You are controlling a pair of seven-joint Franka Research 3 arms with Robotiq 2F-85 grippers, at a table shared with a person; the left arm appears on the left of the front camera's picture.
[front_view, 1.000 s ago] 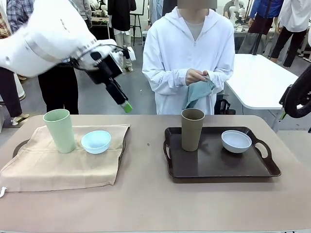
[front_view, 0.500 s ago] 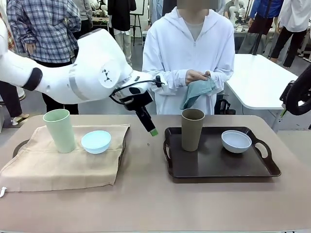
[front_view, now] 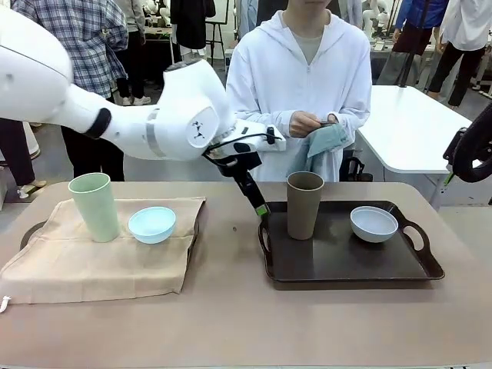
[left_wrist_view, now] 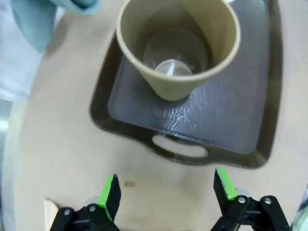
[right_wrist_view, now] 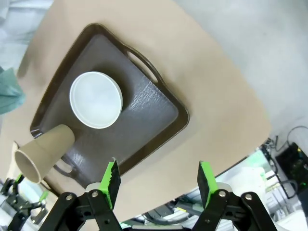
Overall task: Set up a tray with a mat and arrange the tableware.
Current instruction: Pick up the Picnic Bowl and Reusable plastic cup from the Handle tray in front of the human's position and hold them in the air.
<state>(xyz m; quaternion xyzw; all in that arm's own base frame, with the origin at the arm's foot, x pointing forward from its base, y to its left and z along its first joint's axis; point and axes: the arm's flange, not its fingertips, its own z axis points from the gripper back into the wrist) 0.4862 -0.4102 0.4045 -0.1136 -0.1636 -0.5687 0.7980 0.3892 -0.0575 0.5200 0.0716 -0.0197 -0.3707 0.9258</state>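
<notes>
— The left gripper [front_view: 262,209] has come over from the beige mat's [front_view: 100,261] side. Now it's at the dark tray's [front_view: 346,269] left edge.
— Is it holding something?
— No. Its fingers are wide, with nothing in them. The tan-brown cup [front_view: 304,204] stands right ahead, at the tray's left end.
— So the cup is next?
— I think so. This tray has no mat yet, and the person holds a teal cloth [front_view: 327,142].
</notes>
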